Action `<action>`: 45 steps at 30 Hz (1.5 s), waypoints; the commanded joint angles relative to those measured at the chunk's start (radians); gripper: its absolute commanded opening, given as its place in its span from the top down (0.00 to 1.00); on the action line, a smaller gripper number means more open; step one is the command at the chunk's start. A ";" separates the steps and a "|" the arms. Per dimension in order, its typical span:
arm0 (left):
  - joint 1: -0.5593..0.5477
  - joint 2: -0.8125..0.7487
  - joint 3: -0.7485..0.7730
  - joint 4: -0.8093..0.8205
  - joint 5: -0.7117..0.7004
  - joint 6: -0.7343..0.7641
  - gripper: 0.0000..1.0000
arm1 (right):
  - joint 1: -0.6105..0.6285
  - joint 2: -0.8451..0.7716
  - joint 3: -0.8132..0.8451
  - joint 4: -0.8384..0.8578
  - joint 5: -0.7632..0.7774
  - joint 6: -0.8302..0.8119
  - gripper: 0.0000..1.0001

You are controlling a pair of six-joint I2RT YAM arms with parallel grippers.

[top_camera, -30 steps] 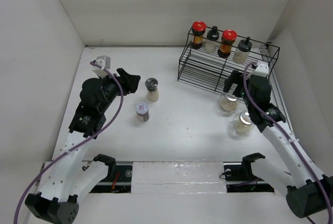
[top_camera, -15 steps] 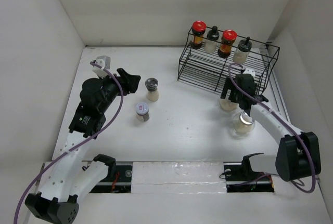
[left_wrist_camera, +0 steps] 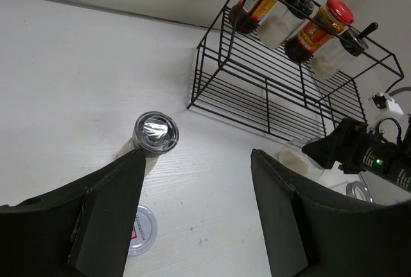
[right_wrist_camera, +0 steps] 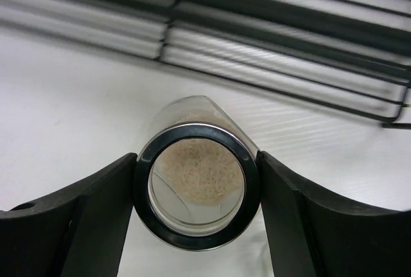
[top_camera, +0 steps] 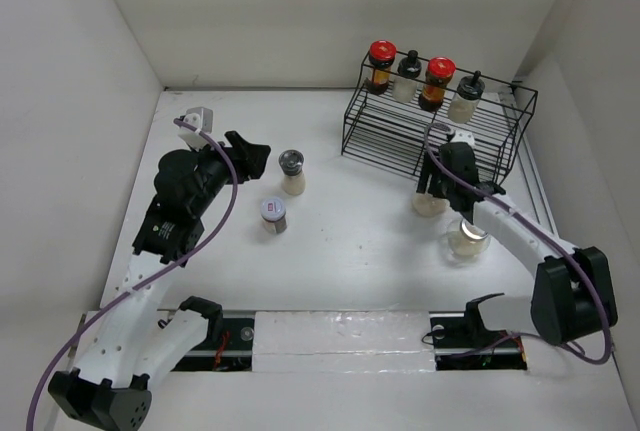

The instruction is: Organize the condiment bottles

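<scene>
Condiment bottles (top_camera: 467,99), status: two red-lidded dark jars (top_camera: 381,61) and two black-capped pale bottles (top_camera: 407,76) stand in a row on the top tier of the black wire rack (top_camera: 400,141). Grey-lidded shaker with pale contents (top_camera: 291,171) and small white-lidded jar (top_camera: 273,213) stand near each other on the white table (top_camera: 350,261), ahead of the left gripper (left_wrist_camera: 196,180), whose fingers are apart with nothing between them. Right gripper (right_wrist_camera: 196,184) is closed on a black-rimmed squat clear jar of pale powder (top_camera: 430,205) in front of the rack, fingers against the rim on both sides. Second squat clear jar (top_camera: 466,239) stands just beside it, not gripped.
</scene>
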 commanded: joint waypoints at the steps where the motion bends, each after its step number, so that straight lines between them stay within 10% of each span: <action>1: -0.003 0.004 -0.007 0.053 0.007 0.005 0.37 | 0.105 -0.085 0.094 0.022 -0.076 0.015 0.49; 9: -0.003 0.004 -0.007 0.053 0.017 0.005 0.37 | 0.263 -0.022 0.421 0.084 -0.190 -0.028 0.49; 21: -0.003 0.004 -0.007 0.053 0.017 0.005 0.37 | 0.167 0.418 1.002 0.057 -0.163 -0.188 0.49; 32: -0.003 0.014 -0.007 0.053 0.017 0.005 0.37 | 0.128 0.527 1.092 -0.049 -0.143 -0.240 0.49; 45: -0.003 0.014 -0.007 0.053 0.017 0.005 0.37 | 0.119 0.588 1.132 -0.099 -0.133 -0.240 0.18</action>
